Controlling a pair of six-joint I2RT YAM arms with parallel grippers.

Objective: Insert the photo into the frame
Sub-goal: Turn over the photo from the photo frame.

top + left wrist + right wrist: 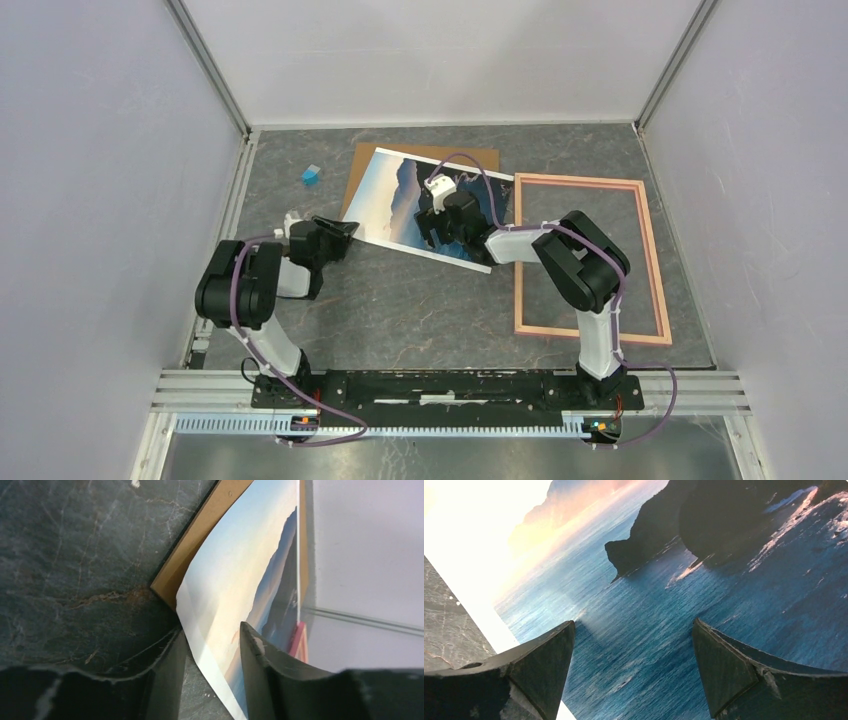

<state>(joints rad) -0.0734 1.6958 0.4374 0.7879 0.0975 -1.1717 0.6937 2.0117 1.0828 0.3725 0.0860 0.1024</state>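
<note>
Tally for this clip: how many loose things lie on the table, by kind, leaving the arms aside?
photo: 1
frame: 1
brown backing board: 1
small blue block: 1
Total: 4

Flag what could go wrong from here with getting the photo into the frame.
1. The left gripper straddles the photo's corner, fingers open; pinching the thin print there may crease it.
2. The photo lies partly on the backing board; dragging it could shift the board too.
3. The right gripper hangs open over the print's face; pressing may scuff it, and the frame lies skewed to the photo.
</note>
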